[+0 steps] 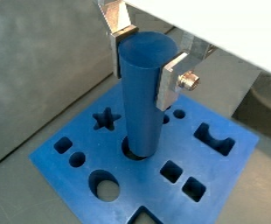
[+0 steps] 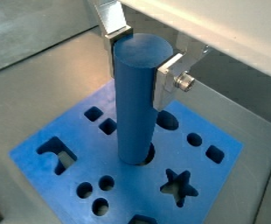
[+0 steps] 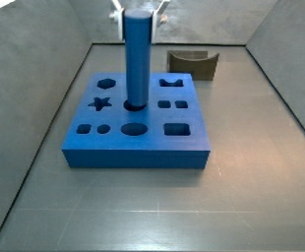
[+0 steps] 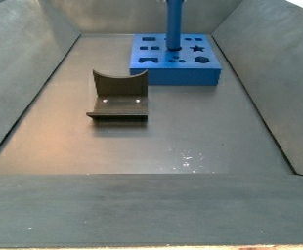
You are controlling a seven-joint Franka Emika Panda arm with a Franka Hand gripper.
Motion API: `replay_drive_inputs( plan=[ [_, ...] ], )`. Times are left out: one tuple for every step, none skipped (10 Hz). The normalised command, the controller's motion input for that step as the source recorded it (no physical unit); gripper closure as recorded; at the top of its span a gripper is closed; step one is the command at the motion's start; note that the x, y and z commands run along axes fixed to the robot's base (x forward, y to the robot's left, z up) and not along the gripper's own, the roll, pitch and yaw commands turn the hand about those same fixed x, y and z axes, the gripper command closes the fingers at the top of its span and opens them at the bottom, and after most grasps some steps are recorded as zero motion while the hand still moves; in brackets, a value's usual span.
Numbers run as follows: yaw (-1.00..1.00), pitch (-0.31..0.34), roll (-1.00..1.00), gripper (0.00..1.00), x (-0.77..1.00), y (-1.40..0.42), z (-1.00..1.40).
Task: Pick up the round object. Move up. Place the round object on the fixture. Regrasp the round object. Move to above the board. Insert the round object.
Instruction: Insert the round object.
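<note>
Nearly done: gripper above the board, jaws clamped on upright blue peg w/ its tip just above a round hole. Fixture empty; insertion and release left, I reckon.

Robotics test cell in a lab: a bare grey bin with sloped walls holds only rig items: the gripper over the board, and the fixture standing apart.
</note>
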Motion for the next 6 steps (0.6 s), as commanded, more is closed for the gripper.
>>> replay_drive_inputs(
  plan=[
    [-0.07, -0.076, -0.3, 1.0, -0.04, 0.0, -0.33],
    [-0.03, -0.059, -0.24, 1.0, -0.1, 0.0, -0.2],
    [0.0, -0.061, -0.23, 1.0, -0.06, -0.07, -0.13],
    [0.0, -0.033, -0.14, 1.0, -0.03, -0.1, -0.23],
    [0.0, -0.021, -0.08, 1.0, -0.06, -0.16, -0.23],
    [0.0, -0.011, -0.05, 1.0, -0.06, -0.19, -0.23]
  ],
)
